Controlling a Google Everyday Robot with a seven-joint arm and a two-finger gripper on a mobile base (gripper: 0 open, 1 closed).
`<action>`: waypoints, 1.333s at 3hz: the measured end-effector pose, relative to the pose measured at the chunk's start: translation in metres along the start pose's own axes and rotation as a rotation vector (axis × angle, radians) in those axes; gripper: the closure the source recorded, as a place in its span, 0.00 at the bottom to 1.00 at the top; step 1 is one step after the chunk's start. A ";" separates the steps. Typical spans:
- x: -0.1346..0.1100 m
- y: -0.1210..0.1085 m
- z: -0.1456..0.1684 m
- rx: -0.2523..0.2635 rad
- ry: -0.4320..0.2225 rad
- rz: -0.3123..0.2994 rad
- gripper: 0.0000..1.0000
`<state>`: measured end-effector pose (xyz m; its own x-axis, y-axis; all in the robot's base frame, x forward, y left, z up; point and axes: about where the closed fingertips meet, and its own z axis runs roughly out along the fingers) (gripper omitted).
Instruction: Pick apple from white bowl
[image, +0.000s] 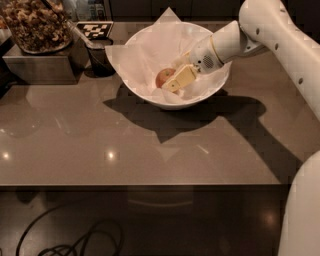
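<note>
The white bowl (200, 95) lined with crinkled white paper stands at the back middle of the brown table. The small red-orange apple (163, 77) lies inside it, left of centre. My gripper (172, 82) reaches into the bowl from the right on the white arm. Its cream-coloured fingers (181, 78) sit right against the apple's right side. Part of the apple is hidden behind them.
A glass jar of nuts (35, 24) sits on a metal box (40, 67) at the back left. A dark cup (101, 57) and a checkered marker card (94, 29) stand beside it. The table's front edge (140, 184) runs across, with cables (75, 240) on the floor below.
</note>
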<state>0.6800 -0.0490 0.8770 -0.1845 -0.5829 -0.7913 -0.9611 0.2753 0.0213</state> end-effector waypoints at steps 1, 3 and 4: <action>0.002 0.003 0.008 -0.003 0.036 -0.012 0.25; 0.009 0.008 0.015 0.025 0.115 -0.058 0.67; 0.007 0.007 0.008 0.044 0.107 -0.064 0.91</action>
<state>0.6732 -0.0448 0.8669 -0.1464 -0.6778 -0.7205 -0.9620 0.2671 -0.0558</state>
